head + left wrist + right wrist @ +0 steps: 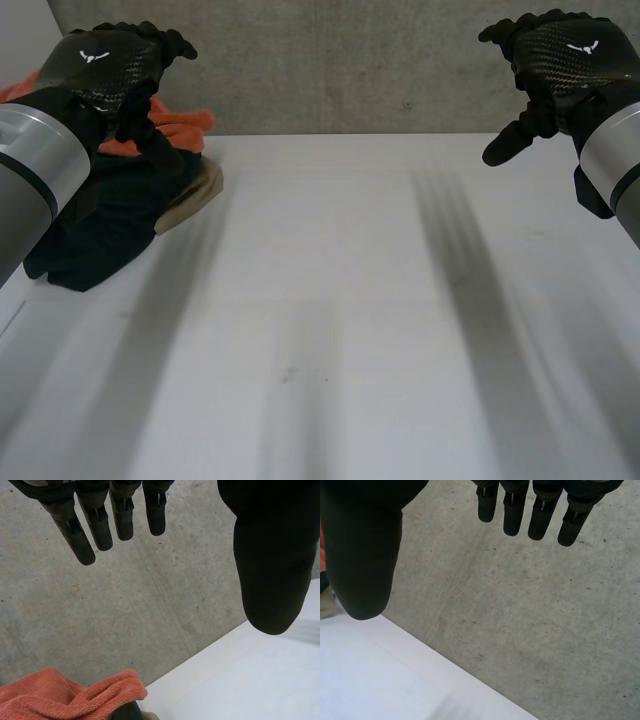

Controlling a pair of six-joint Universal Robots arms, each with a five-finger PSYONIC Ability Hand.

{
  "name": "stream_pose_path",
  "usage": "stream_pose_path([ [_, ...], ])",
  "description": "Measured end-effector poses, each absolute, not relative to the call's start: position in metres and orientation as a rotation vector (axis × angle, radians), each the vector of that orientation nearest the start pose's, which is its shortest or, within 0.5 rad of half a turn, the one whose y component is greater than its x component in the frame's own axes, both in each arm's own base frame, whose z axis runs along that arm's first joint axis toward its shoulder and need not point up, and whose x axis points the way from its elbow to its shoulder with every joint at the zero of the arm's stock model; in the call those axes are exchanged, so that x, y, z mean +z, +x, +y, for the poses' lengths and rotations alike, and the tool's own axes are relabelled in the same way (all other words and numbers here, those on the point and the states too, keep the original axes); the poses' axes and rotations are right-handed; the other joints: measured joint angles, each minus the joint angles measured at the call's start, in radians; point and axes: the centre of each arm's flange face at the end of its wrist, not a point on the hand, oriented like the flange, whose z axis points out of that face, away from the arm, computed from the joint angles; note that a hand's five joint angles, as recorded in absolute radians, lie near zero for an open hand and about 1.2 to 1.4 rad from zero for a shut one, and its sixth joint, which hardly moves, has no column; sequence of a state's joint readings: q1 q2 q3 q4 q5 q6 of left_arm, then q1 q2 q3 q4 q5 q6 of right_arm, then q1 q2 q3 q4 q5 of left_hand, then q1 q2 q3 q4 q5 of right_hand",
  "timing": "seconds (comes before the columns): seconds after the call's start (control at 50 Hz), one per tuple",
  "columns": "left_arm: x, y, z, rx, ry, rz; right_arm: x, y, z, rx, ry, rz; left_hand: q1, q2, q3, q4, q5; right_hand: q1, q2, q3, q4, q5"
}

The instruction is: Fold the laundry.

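A heap of laundry lies at the table's far left corner: a dark navy garment in front, an orange towel on top at the back and a beige piece under its edge. My left hand hovers raised above the heap, fingers straight and empty. In the left wrist view the orange towel lies below the fingertips, well apart from them. My right hand is lifted at the far right, over bare table, its fingers relaxed and holding nothing.
The white table stretches wide in front of both arms. A grey concrete wall rises right behind its far edge. The heap sits close to the table's left edge.
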State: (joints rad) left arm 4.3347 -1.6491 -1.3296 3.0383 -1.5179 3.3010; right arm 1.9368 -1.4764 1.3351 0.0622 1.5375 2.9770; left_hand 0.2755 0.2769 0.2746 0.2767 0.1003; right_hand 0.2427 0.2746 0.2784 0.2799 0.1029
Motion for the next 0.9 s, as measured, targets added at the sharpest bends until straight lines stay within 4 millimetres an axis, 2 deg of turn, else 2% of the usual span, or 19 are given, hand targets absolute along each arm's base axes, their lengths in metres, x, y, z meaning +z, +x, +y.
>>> stream_pose_path([
  [0.12,0.352,-0.246,-0.255,-2.431,0.655,2.189,0.346,0.245,-0.263,-2.171,-0.57,1.942,-0.073,-0.069,-0.065,-0.076,-0.053,-0.015,-0.066,-0.071,-0.07,-0.058],
  [0.2,0.355,-0.243,-0.264,-2.455,0.625,2.153,0.345,0.245,-0.263,-2.169,-0.573,1.944,-0.073,-0.069,-0.065,-0.076,-0.053,-0.015,-0.066,-0.071,-0.07,-0.058],
  [0.3,0.353,-0.232,-0.3,-2.49,0.539,2.056,0.343,0.245,-0.264,-2.164,-0.575,1.948,-0.073,-0.069,-0.065,-0.076,-0.053,-0.015,-0.066,-0.071,-0.07,-0.058],
  [0.42,0.338,-0.21,-0.371,-2.503,0.418,1.909,0.337,0.247,-0.267,-2.146,-0.583,1.969,-0.073,-0.069,-0.065,-0.076,-0.053,-0.015,-0.066,-0.071,-0.07,-0.058],
  [0.44,0.336,-0.208,-0.376,-2.499,0.412,1.901,0.336,0.247,-0.267,-2.144,-0.584,1.971,-0.073,-0.069,-0.065,-0.076,-0.053,-0.015,-0.066,-0.071,-0.07,-0.058],
  [0.48,0.32,-0.191,-0.411,-2.447,0.385,1.859,0.331,0.248,-0.269,-2.13,-0.589,1.986,-0.073,-0.069,-0.065,-0.076,-0.053,-0.015,-0.066,-0.071,-0.07,-0.058],
  [0.54,0.3,-0.176,-0.441,-2.384,0.387,1.823,0.326,0.249,-0.272,-2.114,-0.594,2.001,-0.073,-0.069,-0.065,-0.076,-0.053,-0.015,-0.066,-0.071,-0.07,-0.058],
  [0.56,0.288,-0.169,-0.455,-2.349,0.397,1.802,0.324,0.249,-0.273,-2.108,-0.596,2.008,-0.073,-0.069,-0.065,-0.076,-0.053,-0.015,-0.066,-0.071,-0.07,-0.058],
  [0.72,0.219,-0.141,-0.518,-2.216,0.468,1.643,0.312,0.251,-0.278,-2.075,-0.607,2.042,-0.047,-0.047,-0.047,-0.054,-0.037,-0.015,-0.066,-0.071,-0.07,-0.058],
  [0.74,0.212,-0.139,-0.524,-2.208,0.47,1.624,0.311,0.251,-0.278,-2.072,-0.608,2.046,0.155,0.138,0.12,0.12,0.128,-0.015,-0.066,-0.071,-0.07,-0.058],
  [0.76,0.206,-0.136,-0.528,-2.202,0.471,1.611,0.31,0.251,-0.278,-2.07,-0.609,2.049,0.281,0.226,0.228,0.229,0.229,-0.015,-0.066,-0.071,-0.07,-0.058],
  [0.8,0.199,-0.134,-0.533,-2.199,0.47,1.588,0.309,0.252,-0.279,-2.066,-0.611,2.054,0.707,0.649,0.644,0.651,0.61,-0.015,-0.066,-0.071,-0.07,-0.058],
  [0.84,0.197,-0.135,-0.535,-2.209,0.467,1.571,0.308,0.252,-0.28,-2.062,-0.614,2.058,0.795,0.822,0.811,0.821,0.767,-0.015,-0.066,-0.071,-0.07,-0.058],
  [0.86,0.198,-0.136,-0.535,-2.218,0.464,1.563,0.307,0.252,-0.28,-2.061,-0.614,2.059,0.795,0.822,0.811,0.821,0.767,-0.015,-0.066,-0.071,-0.07,-0.058],
  [0.88,0.201,-0.138,-0.534,-2.229,0.461,1.555,0.307,0.252,-0.28,-2.061,-0.614,2.059,0.795,0.822,0.811,0.821,0.767,-0.015,-0.066,-0.071,-0.07,-0.058],
  [0.9,0.213,-0.146,-0.531,-2.268,0.453,1.533,0.307,0.252,-0.28,-2.061,-0.615,2.06,0.795,0.895,0.879,0.904,0.8,-0.015,-0.066,-0.071,-0.07,-0.058],
])
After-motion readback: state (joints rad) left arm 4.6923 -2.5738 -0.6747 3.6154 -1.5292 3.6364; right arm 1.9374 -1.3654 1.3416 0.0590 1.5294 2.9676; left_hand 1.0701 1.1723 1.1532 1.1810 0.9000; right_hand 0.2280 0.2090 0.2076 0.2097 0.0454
